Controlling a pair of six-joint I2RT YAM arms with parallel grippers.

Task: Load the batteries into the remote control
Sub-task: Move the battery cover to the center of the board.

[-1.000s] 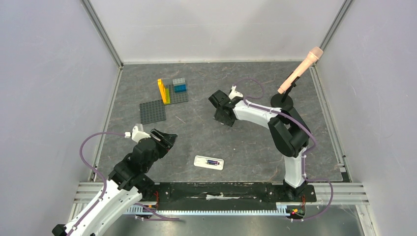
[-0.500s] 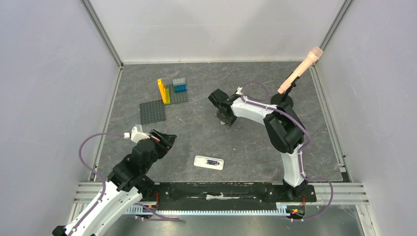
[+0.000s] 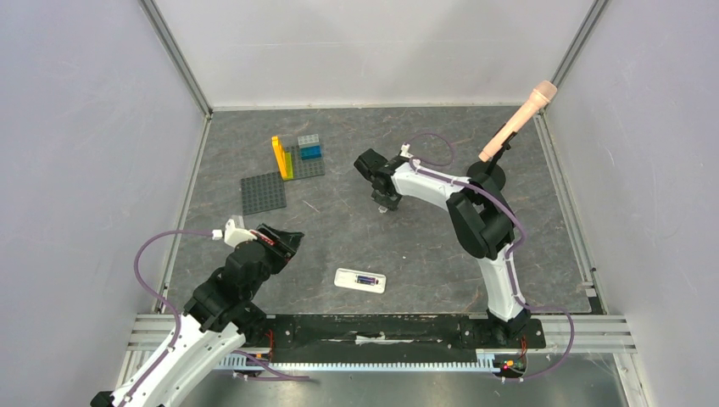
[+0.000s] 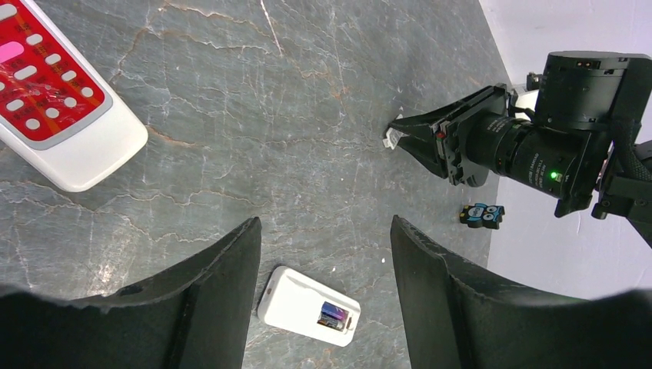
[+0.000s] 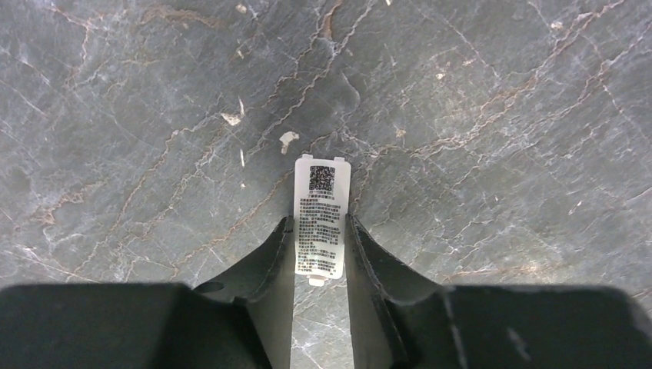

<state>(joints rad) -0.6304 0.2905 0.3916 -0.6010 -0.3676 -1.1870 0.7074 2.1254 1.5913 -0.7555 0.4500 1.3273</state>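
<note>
The right gripper [image 5: 319, 224] has its fingers [image 5: 278, 250] clamped on the sides of a white labelled cover [image 5: 321, 201], well beyond the white remote [image 3: 360, 281]. The left gripper [image 4: 324, 231] hangs near that remote's left, fingers [image 4: 223, 284] apart and empty. Two batteries sit in the remote's open bay. A red remote [image 4: 54, 84] lies apart from it.

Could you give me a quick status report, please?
Left gripper open, empty. Right gripper pinching white labelled cover. Two batteries seated in white remote. Path clear.
</note>
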